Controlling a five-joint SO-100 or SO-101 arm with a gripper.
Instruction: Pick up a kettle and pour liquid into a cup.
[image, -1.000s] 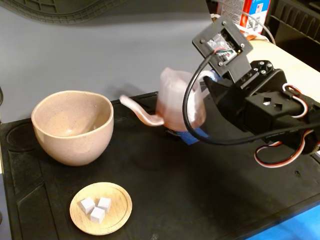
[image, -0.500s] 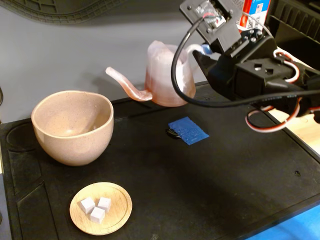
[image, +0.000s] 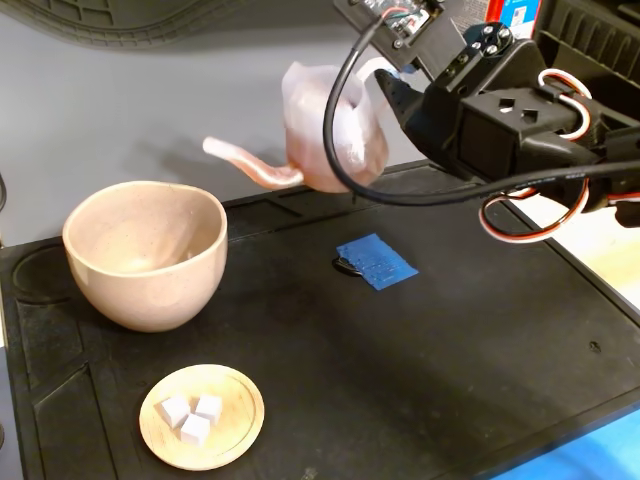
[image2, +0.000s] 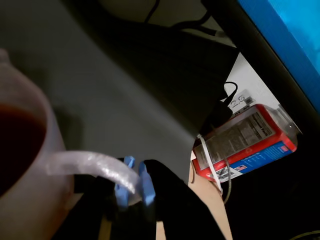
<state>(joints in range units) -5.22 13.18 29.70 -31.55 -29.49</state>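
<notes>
The translucent pinkish kettle (image: 325, 130) hangs in the air above the black mat, tilted, its long thin spout (image: 245, 160) pointing left toward the cup. My gripper (image: 385, 85) is shut on the kettle's loop handle. In the wrist view the handle (image2: 95, 165) sits between the blue-padded fingers (image2: 145, 187), and reddish-brown liquid (image2: 17, 145) shows inside the kettle (image2: 40, 200). The big beige-pink cup (image: 146, 252) stands upright on the mat at the left, below and left of the spout tip. I cannot tell whether it holds liquid. No liquid is seen leaving the spout.
A small wooden dish (image: 202, 416) with three white cubes lies in front of the cup. A blue patch (image: 375, 261) lies mid-mat. The black mat (image: 450, 380) covers the table. A red-labelled container (image2: 247, 142) lies off to the side in the wrist view.
</notes>
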